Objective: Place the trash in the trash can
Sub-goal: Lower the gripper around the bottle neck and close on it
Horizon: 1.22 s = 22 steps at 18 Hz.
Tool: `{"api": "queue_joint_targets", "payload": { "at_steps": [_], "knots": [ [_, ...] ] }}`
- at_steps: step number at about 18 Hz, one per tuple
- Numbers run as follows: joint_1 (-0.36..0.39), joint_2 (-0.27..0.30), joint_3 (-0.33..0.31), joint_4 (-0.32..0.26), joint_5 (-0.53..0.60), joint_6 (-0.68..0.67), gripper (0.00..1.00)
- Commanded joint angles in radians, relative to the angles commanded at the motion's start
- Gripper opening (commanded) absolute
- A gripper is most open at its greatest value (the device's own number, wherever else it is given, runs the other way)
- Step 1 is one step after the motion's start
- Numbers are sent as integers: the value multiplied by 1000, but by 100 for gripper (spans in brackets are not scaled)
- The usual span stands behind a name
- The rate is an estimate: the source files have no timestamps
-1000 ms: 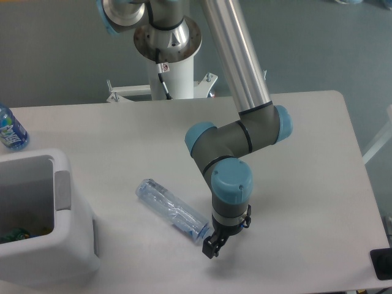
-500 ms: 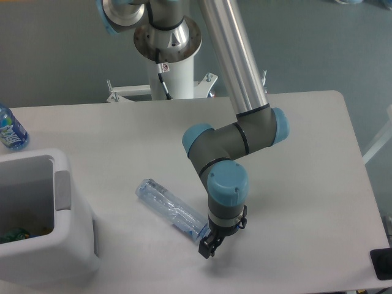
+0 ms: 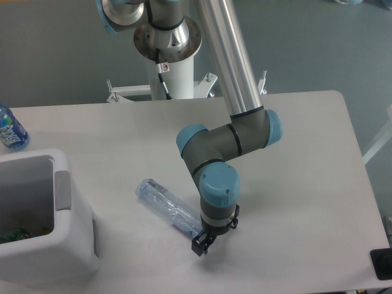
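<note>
Shifted toward nine o'clock: gripper (image 3: 201, 245), now touching the bottle (image 3: 169, 208) at its near end. Jaw opening: wide open. Bin (image 3: 43, 257): well apart, at nine o'clock.

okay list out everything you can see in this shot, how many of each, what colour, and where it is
Crushed bottle: one, clear with a bluish tint, lying on its side mid-table, its near end at the gripper.
Trash can: one, white with a grey patch on the rim, front left corner of the table; something dark and greenish lies inside.
Water bottle: one, blue-labelled, at the table's left edge behind the trash can.
Table: one, pale grey.
Dark object: one, black, at the lower right edge of the picture, cut off.
Arm: one, silver tube with blue-capped grey joints, reaching down from its white pedestal.
Gripper: one, black, low beside the crushed bottle's end.
</note>
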Motion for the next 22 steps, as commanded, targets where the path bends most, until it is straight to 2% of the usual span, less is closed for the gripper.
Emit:
{"api": "queue_joint_targets", "payload": {
  "at_steps": [4, 6, 10, 12, 16, 17, 21, 22],
  "knots": [
    [0, 0, 0, 2, 0, 0, 70],
    [-5, 2, 0, 2, 0, 0, 63],
    [-5, 2, -2, 2, 0, 0, 59],
    [-5, 5, -6, 0, -2, 0, 50],
    [-9, 6, -12, 2, -2, 0, 46],
    [-11, 6, -12, 2, -2, 0, 42],
    [-11, 8, -12, 0, -2, 2, 36],
    [-12, 8, -14, 0, 0, 2, 32]
  ]
}}
